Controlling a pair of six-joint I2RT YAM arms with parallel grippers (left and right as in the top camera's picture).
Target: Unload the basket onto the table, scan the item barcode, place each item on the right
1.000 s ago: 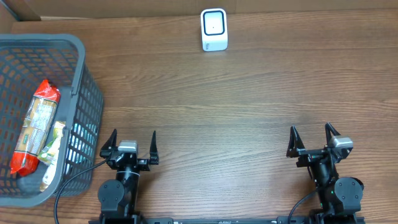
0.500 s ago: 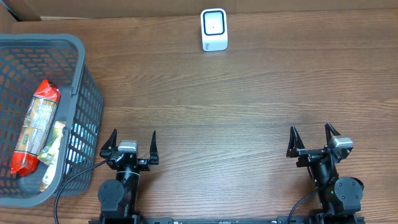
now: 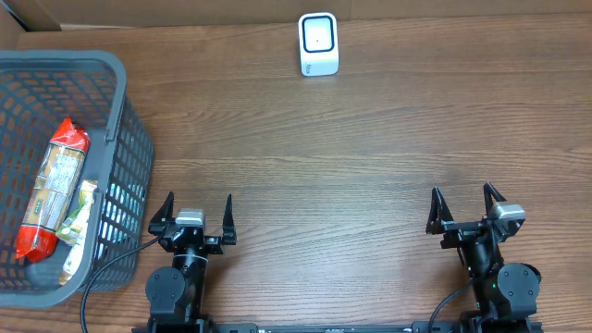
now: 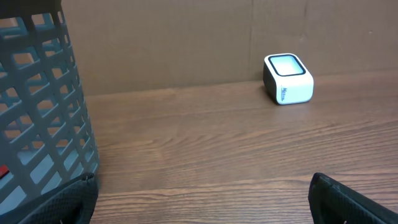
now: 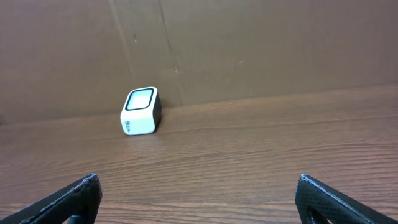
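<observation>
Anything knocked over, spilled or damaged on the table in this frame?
Nothing stands out. The white box-shaped scanner stands upright at the far edge, the red-ended snack packet lies inside the grey plastic basket, and the left gripper and right gripper are open and empty.

Even, soft light; sharp frames

Our left gripper (image 3: 198,202) sits at seven o'clock, our right gripper (image 3: 462,194) at five, both spread wide, empty, pointing toward twelve.
</observation>
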